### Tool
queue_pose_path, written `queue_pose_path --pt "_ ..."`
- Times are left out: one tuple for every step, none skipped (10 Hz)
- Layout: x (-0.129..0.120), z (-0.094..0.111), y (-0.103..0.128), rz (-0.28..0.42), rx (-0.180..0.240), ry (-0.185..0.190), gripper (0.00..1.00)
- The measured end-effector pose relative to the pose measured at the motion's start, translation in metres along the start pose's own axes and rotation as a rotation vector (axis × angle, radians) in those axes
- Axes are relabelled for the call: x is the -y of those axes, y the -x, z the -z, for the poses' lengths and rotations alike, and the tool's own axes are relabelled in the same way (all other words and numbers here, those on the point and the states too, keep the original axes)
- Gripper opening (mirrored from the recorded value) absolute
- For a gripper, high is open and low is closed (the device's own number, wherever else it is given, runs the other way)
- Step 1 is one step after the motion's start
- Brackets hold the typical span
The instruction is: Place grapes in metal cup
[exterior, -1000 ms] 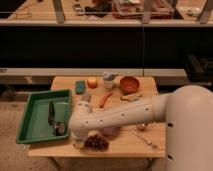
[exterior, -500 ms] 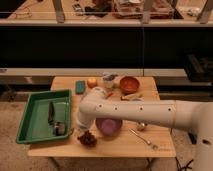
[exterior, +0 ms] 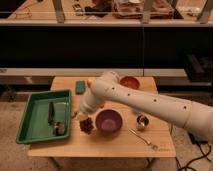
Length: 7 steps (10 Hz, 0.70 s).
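The grapes (exterior: 87, 126), a bunch of small dark reddish-purple round fruit, hang directly beneath the gripper (exterior: 84, 118) and touch it at the top of the cluster. The gripper is closed on that top. Whether the lowest grapes clear the pale wooden surface (exterior: 100, 149) I cannot tell. A grip from above suits this load: the bunch dangles as one piece and can be let down into an opening bottom first.

The round purple bowl (exterior: 108, 120) sits just beside the gripper, between it and the short, round, shiny silver metal cup (exterior: 142, 121). The cup stands upright, well apart from the gripper on the far side of the bowl. The carry therefore seems to call for a pass over or around the bowl. The cup's mouth looks narrower than the bunch, so some grapes may catch on the rim or spill.

The white arm (exterior: 150, 102) slants down across the surface to the gripper — its bulk passes behind the bowl and the cup. A thin metal utensil (exterior: 145, 140) lies near the cup. On the gripper's other side, away from the bowl, a green rectangular tray (exterior: 30, 117) holds dark utensils.
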Motion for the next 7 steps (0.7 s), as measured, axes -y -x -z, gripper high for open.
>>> queue_pose_path --pt "-0.0143 0.0169 0.0093 -0.028 -0.020 0.017 0.00" --pt "-0.0168 0.0198 0.0099 -0.032 -0.025 0.020 0.00" --pt "-0.0162 0.0188 0.0086 -0.029 -0.025 0.018 0.00" --pt "-0.0163 0.0191 0.0092 -0.030 -0.024 0.018 0.00" --pt "-0.0167 0.0198 0.0104 -0.032 -0.024 0.020 0.00" --pt "-0.0170 0.0197 0.0101 -0.032 -0.024 0.020 0.00" --pt "-0.0187 0.0208 0.0089 -0.028 -0.016 0.028 0.00"
